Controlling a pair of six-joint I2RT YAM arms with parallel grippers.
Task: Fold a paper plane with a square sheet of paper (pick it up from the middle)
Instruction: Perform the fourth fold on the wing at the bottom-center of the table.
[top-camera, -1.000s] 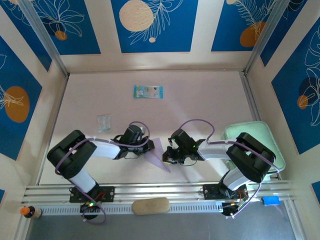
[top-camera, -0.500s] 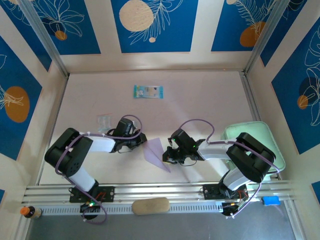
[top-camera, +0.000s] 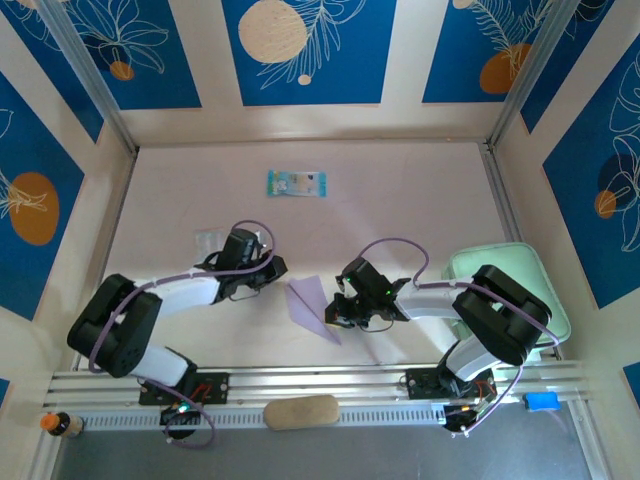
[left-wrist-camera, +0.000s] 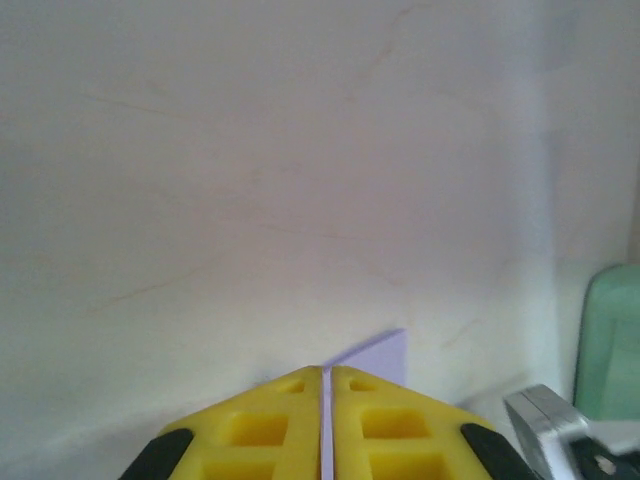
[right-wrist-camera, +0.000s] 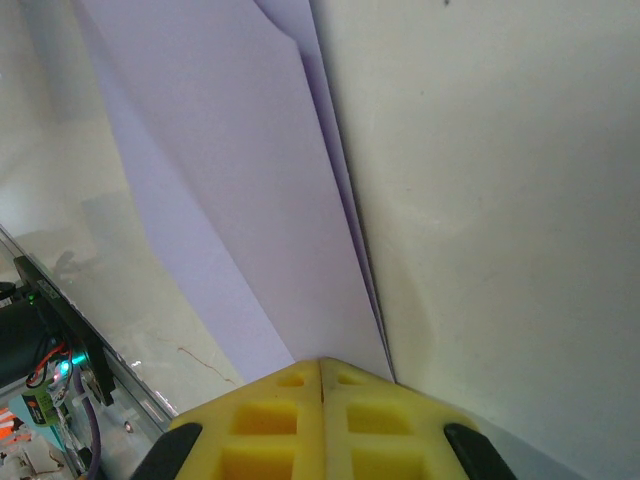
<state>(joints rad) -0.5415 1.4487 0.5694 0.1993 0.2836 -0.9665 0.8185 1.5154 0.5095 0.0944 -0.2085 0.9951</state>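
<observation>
**Right arm pinches the folded plane while the left stands clear**

The paper plane (top-camera: 311, 305) lies flat on the table (top-camera: 400, 210) close to the near edge, about midway between the two arms, with its narrow tip pointing toward that edge. The right gripper (top-camera: 337, 313) has its jaws closed on the plane's right-hand side, and the lilac layers run straight down into its yellow fingers (right-wrist-camera: 275, 395). The left gripper (top-camera: 278, 268) sits near the plane's left side without touching it, jaws pressed together around nothing.

Bright, even light with faint shadows; left wrist view hazy.
</observation>
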